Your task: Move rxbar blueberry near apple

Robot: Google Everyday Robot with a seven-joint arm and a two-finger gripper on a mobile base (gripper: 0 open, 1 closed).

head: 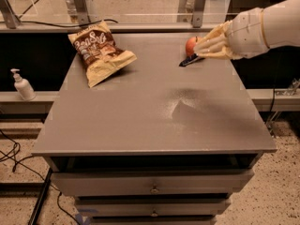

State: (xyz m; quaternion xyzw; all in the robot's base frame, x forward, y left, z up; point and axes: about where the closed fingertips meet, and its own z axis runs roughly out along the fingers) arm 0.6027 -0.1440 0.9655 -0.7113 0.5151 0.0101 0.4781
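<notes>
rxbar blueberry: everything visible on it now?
The rxbar blueberry shows as a thin, flat, dark strip; lettering is unreadable. Only one end is visible, sticking out toward the picture's left and slightly down from the gripper, whose jaws are closed on the rest over the far right of the table. The exposed tip sits just below the apple in the picture; whether it touches apple or table cannot be told.
</notes>
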